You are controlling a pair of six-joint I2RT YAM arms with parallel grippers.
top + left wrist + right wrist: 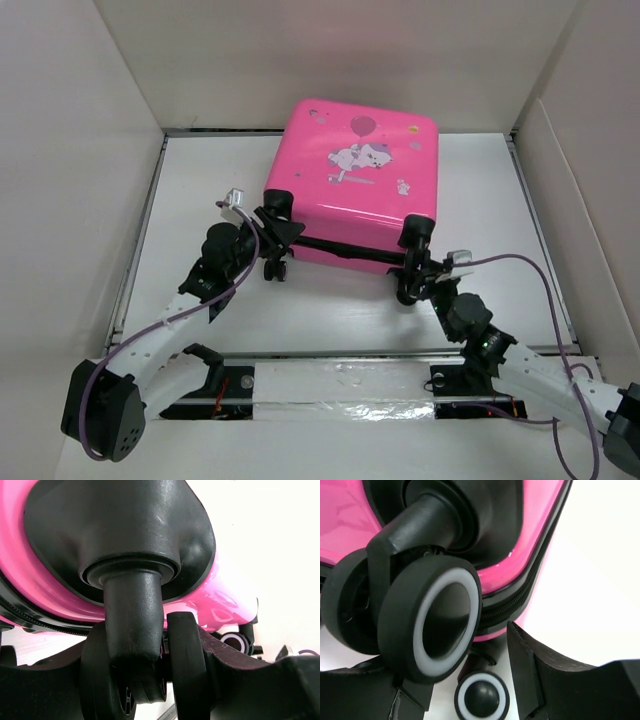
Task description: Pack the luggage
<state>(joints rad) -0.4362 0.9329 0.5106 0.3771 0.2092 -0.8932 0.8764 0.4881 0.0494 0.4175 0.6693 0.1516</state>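
Observation:
The luggage (350,190), a bright pink hard-shell suitcase with a cartoon animal and balloon print, lies closed and flat on the white table, its black wheels facing the arms. My left gripper (280,228) is at its near left corner. In the left wrist view the fingers (250,680) press on both sides of a black double caster wheel (135,645) under the pink shell (220,595). My right gripper (415,268) is at the near right corner. Its jaws stand open around a white-ringed wheel (427,620), with a gap on the right side. A second wheel (481,696) shows below.
White walls (90,150) box in the table on the left, back and right. A metal rail with shiny tape (340,385) runs along the near edge between the arm bases. Purple cables (530,262) loop beside each arm.

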